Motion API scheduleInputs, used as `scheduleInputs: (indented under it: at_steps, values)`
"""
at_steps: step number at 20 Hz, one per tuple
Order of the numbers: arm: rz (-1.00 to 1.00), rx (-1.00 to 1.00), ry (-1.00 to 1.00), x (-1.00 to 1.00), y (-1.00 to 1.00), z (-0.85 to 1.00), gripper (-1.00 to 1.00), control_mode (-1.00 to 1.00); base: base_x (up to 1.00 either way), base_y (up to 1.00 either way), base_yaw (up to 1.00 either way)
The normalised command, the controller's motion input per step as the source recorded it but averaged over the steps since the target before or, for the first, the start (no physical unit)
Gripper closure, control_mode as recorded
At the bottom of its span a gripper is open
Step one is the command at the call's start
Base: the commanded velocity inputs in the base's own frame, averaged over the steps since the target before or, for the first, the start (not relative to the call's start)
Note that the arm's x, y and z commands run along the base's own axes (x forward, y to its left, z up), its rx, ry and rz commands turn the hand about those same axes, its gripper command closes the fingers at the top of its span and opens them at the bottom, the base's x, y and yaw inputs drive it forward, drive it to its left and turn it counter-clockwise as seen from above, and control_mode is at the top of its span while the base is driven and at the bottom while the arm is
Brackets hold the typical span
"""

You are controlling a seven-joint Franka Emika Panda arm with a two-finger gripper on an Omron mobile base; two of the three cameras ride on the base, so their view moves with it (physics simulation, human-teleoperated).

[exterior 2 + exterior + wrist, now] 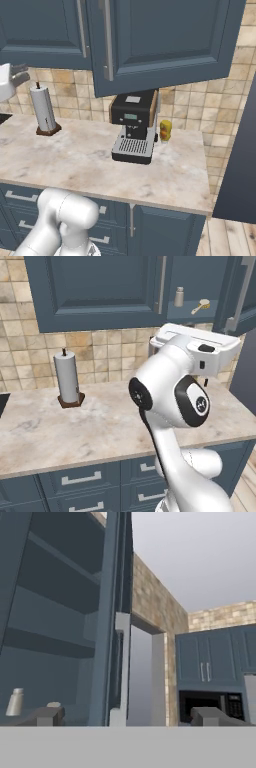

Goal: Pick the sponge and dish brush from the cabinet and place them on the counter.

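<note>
Gripper [127, 716] jaws stand wide apart, nothing between them — raised level with the open cabinet [100, 291], just outside its lower shelf. In the hand view a grey shaker [14, 702] stands on that shelf beyond the left fingertip. From the left base view, dish brush [200, 306] lies on the shelf to the right of the shaker [178, 297], bristle head up-right. Sponge: cannot tell where. Below, counter [100, 426] carries a paper towel holder [68, 378] at left — coffee machine [134, 127] further right.
</note>
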Motion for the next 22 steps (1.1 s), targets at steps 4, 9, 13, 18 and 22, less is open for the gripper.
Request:
scheduleInputs:
  at_steps: [4, 9, 13, 18, 22]
  values:
    - [-0.01, 0.01, 0.02, 0.40, 0.00, 0.00, -1.00, -1.00, 0.00, 0.00, 0.00]
    - [0.00, 0.04, 0.04, 0.34, -0.04, 0.00, -1.00, -1.00, 0.00, 0.00, 0.00]
    - [0.00, 0.05, 0.02, 0.31, -0.05, 0.00, -1.00, -1.00, 0.00, 0.00, 0.00]
    - [0.00, 0.03, 0.00, 0.33, -0.09, 0.00, -1.00, -1.00, 0.00, 0.00, 0.00]
    - [0.00, 0.00, 0.00, 0.33, -0.22, -0.03, -1.00, -1.00, 0.00, 0.00, 0.00]
